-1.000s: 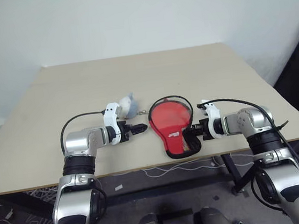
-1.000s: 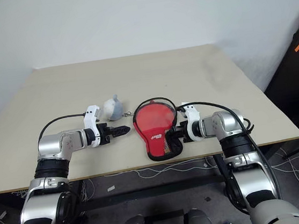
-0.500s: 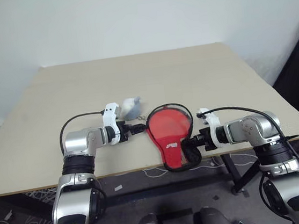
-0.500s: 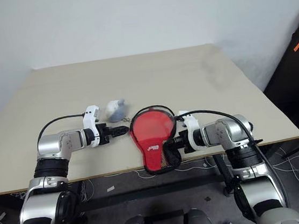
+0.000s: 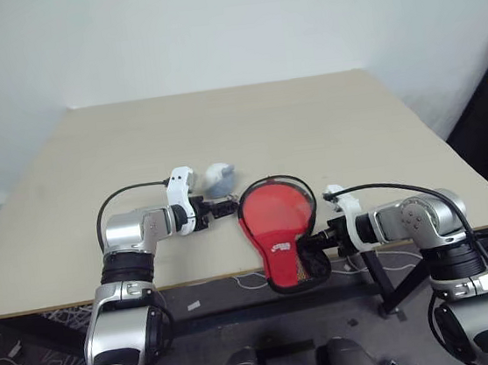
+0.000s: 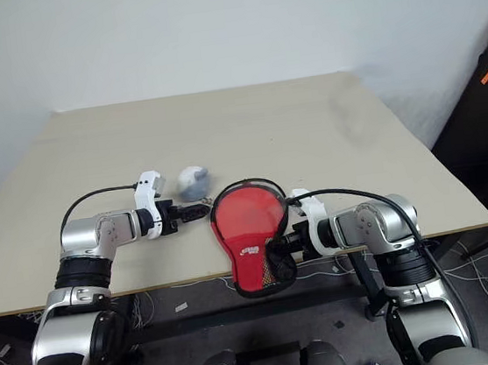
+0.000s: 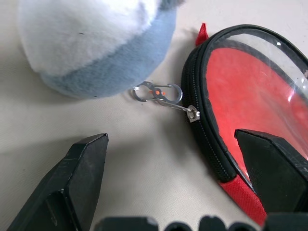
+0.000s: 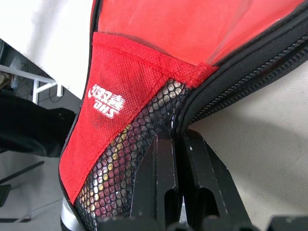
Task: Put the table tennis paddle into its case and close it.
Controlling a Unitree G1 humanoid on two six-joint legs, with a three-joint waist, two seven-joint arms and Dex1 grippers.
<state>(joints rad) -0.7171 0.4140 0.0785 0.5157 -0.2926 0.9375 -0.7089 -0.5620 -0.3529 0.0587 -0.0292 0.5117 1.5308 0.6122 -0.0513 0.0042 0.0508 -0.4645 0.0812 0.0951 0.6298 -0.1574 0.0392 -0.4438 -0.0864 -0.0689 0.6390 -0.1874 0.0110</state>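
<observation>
I judge the step in hand to be closing the zip, with the paddle already inside. To do it well I want my right claw point(image 5: 314, 241) to keep its pinch on the case point(image 5: 278, 231) so the fabric stays taut, while the left one goes for the zip pull point(image 7: 193, 114) and runs it round the rim without dragging the whole pouch along.

The tabletop point(image 5: 325, 120) carries the case at its near edge, near the middle of it, with the narrow handle end hanging out over that edge. The right claw is closed on the black rim there, beside the mesh panel and the red panel with its white logo. The table tennis paddle point(image 5: 274, 213) lies inside, its red face showing through the clear side.

The left claw point(image 5: 226, 207) stands wide open and holds nothing, its tips straddling the rounded end of the case. The zip pull sits just ahead of it, clipped to a small metal carabiner point(image 7: 158, 93) (an easy thing to snag by mistake). A soft grey-white ball point(image 5: 220, 177) rests just beyond, near the carabiner.
</observation>
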